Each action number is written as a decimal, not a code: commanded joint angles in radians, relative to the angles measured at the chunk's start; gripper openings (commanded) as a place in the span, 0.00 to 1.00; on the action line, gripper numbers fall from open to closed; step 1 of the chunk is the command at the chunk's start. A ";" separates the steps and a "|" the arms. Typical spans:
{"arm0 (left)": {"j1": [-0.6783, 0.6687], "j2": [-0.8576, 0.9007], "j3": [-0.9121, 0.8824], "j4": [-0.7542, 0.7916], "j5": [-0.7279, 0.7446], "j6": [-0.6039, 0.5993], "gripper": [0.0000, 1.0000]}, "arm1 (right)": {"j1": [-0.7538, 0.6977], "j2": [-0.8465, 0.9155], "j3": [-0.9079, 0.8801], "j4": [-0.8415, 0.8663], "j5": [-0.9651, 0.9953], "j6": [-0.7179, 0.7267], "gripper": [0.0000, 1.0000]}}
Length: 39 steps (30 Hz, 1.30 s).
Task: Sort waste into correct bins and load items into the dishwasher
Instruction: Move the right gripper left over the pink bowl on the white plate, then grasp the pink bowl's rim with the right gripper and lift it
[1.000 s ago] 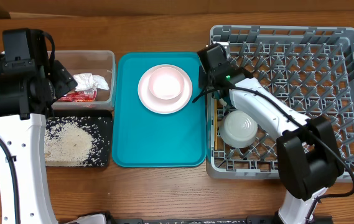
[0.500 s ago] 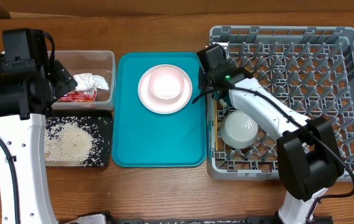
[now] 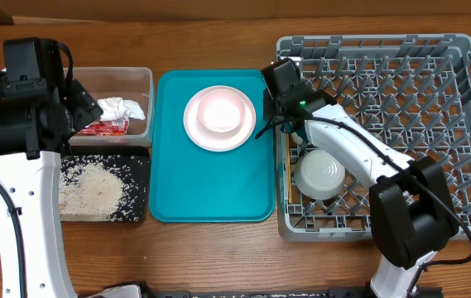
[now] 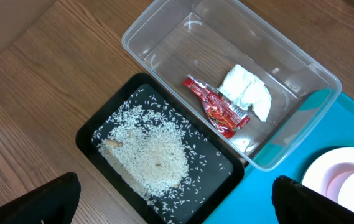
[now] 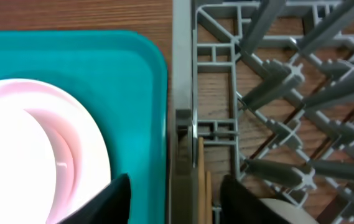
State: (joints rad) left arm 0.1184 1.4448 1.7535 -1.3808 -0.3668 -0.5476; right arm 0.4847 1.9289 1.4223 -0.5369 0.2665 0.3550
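Both empty: left pincer [image 4: 175,198] spread wide above rice [image 4: 152,152] on black tray [image 3: 138,170]; right pincer [image 5: 175,186] half-open astride dish rack [image 5: 181,74] wall; napkin [image 4: 246,92], wrapper [image 4: 217,107] in clear tub [image 4: 164,46]; grey-green bowl [image 3: 322,174] racked.

**Waste binned at the table's [image 3: 218,25] left end, dishes split between tray and rack**
A crumpled white napkin [image 3: 125,108] and a red foil wrapper [image 3: 105,127] are seen lying in the clear tub [image 3: 111,73], the wrapper near its front side. White rice [image 3: 90,189] is spread over the black tray [image 3: 136,170] just in front. A white-pink bowl [image 3: 220,110] is set on the round pink plate [image 3: 198,132] by the teal tray's [image 3: 210,190] far edge. A grey-green bowl [image 3: 322,174] is lodged among pegs near the grey rack's [image 3: 376,40] front-left corner.
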 commanded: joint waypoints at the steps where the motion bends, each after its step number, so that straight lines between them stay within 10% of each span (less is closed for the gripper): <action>1: -0.001 0.000 0.016 0.001 0.001 0.009 1.00 | -0.001 -0.051 0.098 -0.029 -0.002 -0.050 0.57; 22: -0.001 0.000 0.016 0.001 0.001 0.009 1.00 | 0.174 0.073 0.344 -0.076 -0.399 -0.520 0.59; 39: -0.001 0.000 0.016 0.000 0.001 0.009 1.00 | 0.207 0.246 0.327 0.026 -0.340 -0.535 0.49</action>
State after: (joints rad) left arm 0.1184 1.4448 1.7535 -1.3804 -0.3672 -0.5476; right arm 0.6941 2.1639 1.7531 -0.5167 -0.0841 -0.1707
